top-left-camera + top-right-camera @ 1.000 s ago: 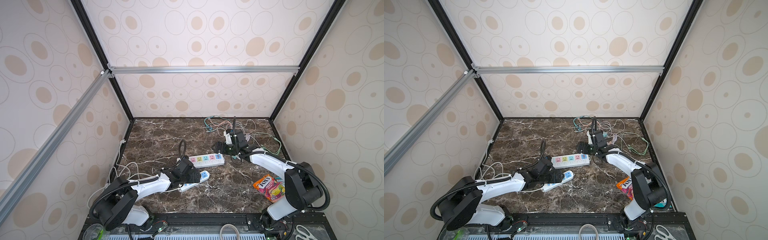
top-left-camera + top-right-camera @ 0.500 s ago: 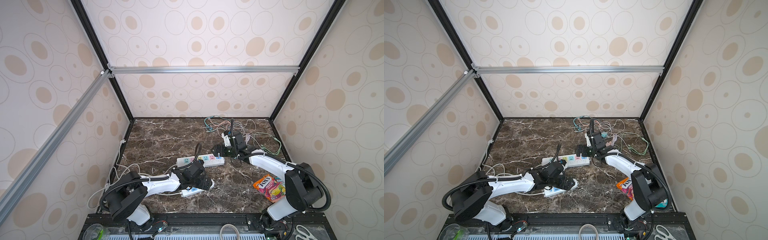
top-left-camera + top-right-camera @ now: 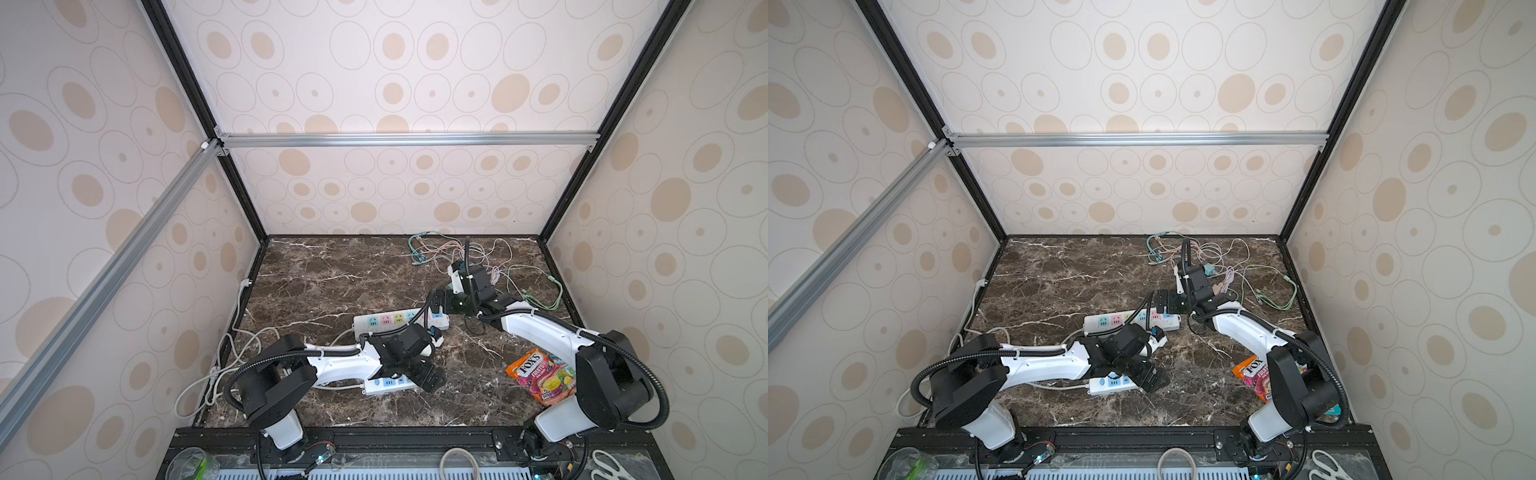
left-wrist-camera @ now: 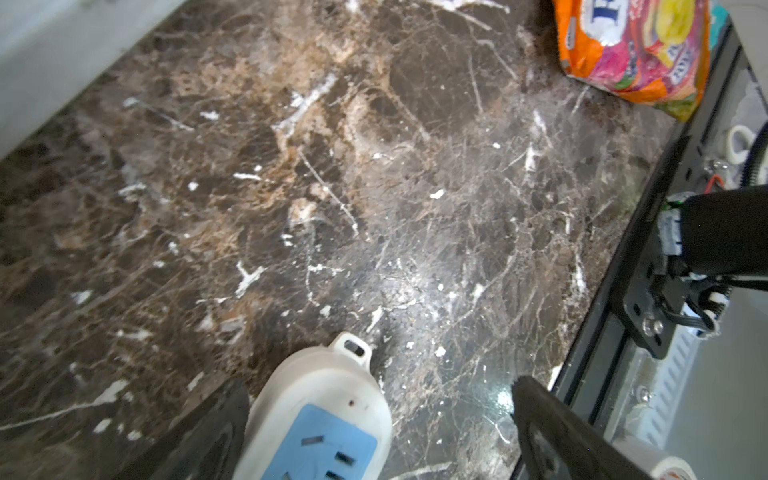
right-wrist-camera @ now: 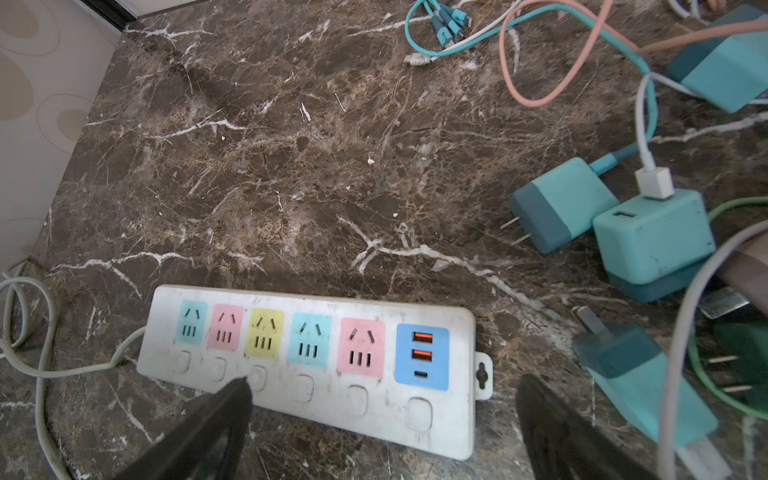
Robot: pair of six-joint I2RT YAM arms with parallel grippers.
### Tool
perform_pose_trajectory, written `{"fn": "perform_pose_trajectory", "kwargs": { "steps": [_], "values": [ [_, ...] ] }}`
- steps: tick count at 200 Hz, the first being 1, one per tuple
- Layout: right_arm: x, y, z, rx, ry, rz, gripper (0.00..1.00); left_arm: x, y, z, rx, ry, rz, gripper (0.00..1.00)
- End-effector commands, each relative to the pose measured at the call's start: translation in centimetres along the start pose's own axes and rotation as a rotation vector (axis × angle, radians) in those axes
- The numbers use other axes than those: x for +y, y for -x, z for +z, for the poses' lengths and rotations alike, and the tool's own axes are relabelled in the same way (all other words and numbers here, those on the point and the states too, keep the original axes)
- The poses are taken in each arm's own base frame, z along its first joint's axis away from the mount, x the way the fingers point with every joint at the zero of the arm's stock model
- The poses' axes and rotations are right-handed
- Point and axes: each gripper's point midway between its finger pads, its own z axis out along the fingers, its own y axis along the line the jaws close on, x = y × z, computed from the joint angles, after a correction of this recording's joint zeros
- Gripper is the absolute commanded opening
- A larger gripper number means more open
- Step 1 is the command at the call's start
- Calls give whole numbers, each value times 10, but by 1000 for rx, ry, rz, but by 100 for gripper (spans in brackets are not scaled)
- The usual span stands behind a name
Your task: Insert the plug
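A white power strip [image 5: 316,361] with coloured sockets lies flat on the marble, seen in both top views [image 3: 395,321] [image 3: 1125,322]. My right gripper [image 5: 384,386] [image 3: 436,301] hovers over its USB end, open and empty. Teal plugs lie loose beside it: one on its side with bare prongs [image 5: 561,203], one with a white cable [image 5: 652,232], one nearest [image 5: 636,374]. A second white strip [image 4: 320,415] [image 3: 390,382] with blue sockets lies nearer the front. My left gripper [image 4: 380,388] [image 3: 428,376] is open over its tip, one finger close beside it.
A tangle of teal, pink and green cables [image 3: 440,249] covers the back right. A candy bag [image 3: 540,376] [image 4: 636,45] lies at the front right. White cords [image 3: 232,345] run along the left wall. The table's black front rail [image 4: 598,332] is close to my left gripper.
My left arm has swung toward the front right, and the blue-socket strip has slid frontward with it. The coloured strip has not moved. My right gripper has barely moved.
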Motion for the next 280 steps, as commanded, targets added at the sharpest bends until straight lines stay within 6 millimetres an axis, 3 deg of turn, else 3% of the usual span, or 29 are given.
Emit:
{"fn": "perform_pose_trajectory", "kwargs": {
  "steps": [1, 14, 26, 39, 54, 84, 110, 144, 199, 232, 280],
  "values": [
    [1, 4, -7, -26, -3, -23, 100, -29, 34, -19, -103, -90, 137, 98],
    [4, 1, -6, -11, 12, -31, 100, -27, 47, -35, -178, -83, 134, 98],
    [5, -3, -2, 17, 19, -29, 100, -14, 62, -51, -257, -40, 89, 98],
    [7, -6, 3, 50, 26, -21, 100, 15, 73, -68, -337, 41, 0, 98],
    [11, -9, 11, 80, 39, -14, 100, 64, 82, -89, -421, 186, -146, 98],
    [13, -8, 29, 115, 15, -19, 100, 165, 67, -122, -483, 472, -475, 98],
    [5, -4, 49, 159, -59, -23, 100, 211, 47, -127, -464, 578, -685, 98],
    [1, 2, 72, 210, -113, -60, 100, 230, 31, -125, -496, 598, -848, 98],
    [12, -9, 96, 318, -91, -121, 100, 233, 11, -109, -490, 536, -955, 98],
    [17, -15, 100, 346, -84, -117, 100, 236, -2, -103, -481, 542, -972, 98],
    [12, -20, 91, 351, -110, -95, 100, 239, -12, -76, -383, 517, -949, 98]
  ]
}}
